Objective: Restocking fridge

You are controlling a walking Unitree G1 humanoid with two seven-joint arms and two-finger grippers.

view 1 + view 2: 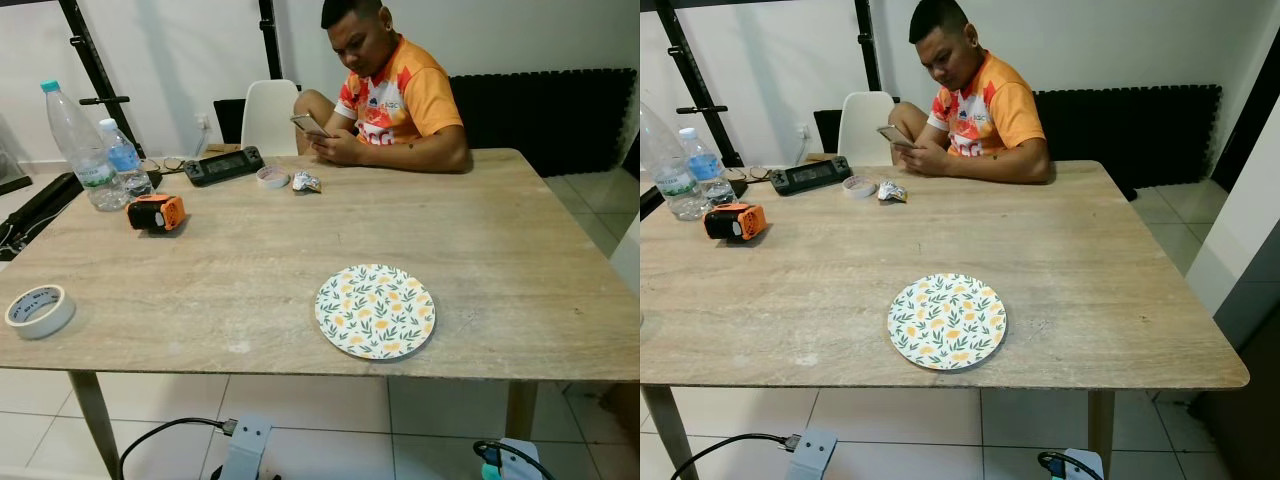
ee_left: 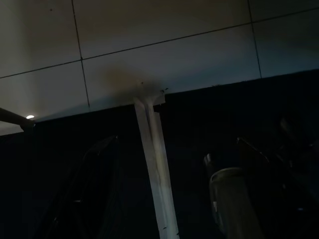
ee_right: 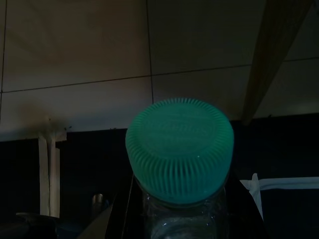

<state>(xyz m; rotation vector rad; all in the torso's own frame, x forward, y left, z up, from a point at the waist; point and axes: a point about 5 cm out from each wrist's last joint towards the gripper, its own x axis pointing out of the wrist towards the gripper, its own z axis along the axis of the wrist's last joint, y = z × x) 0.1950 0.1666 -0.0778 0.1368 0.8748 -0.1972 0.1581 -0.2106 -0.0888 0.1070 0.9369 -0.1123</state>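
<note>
Right wrist view looks straight down onto the green ribbed cap (image 3: 179, 149) of a clear bottle (image 3: 177, 219) that stands up between the right gripper's (image 3: 177, 226) black fingers, close to the lens and below the table's edge. The fingers seem closed around the bottle's shoulders, which I judge is how it is being carried low at the robot's side, but the dark makes the grip hard to confirm. In the head views a green tip (image 1: 490, 468) shows at the bottom right, likely this same cap.

The left wrist view is very dark: the left gripper (image 2: 164, 199) hangs over tiled floor and a black mat with a pale strip of tape, its two fingers standing apart with nothing between them, so that arm looks idle.

Nearest on the wooden table (image 1: 500, 260) lies a flowered plate (image 1: 376, 311), bare, near the front edge where it is easy to reach. A roll of tape (image 1: 39, 310) sits at the left front corner. Farther back stand two water bottles (image 1: 95, 150), upright and touching, with an orange and black device (image 1: 156, 212) just beside them. Beyond are a black handheld console (image 1: 224, 165), a small roll of clear tape and crumpled foil (image 1: 306, 182). A person (image 1: 395, 100) sits at the far side, looking at a phone (image 1: 308, 124).

No fridge is in sight, so the robot probably has to carry the bottle elsewhere.
</note>
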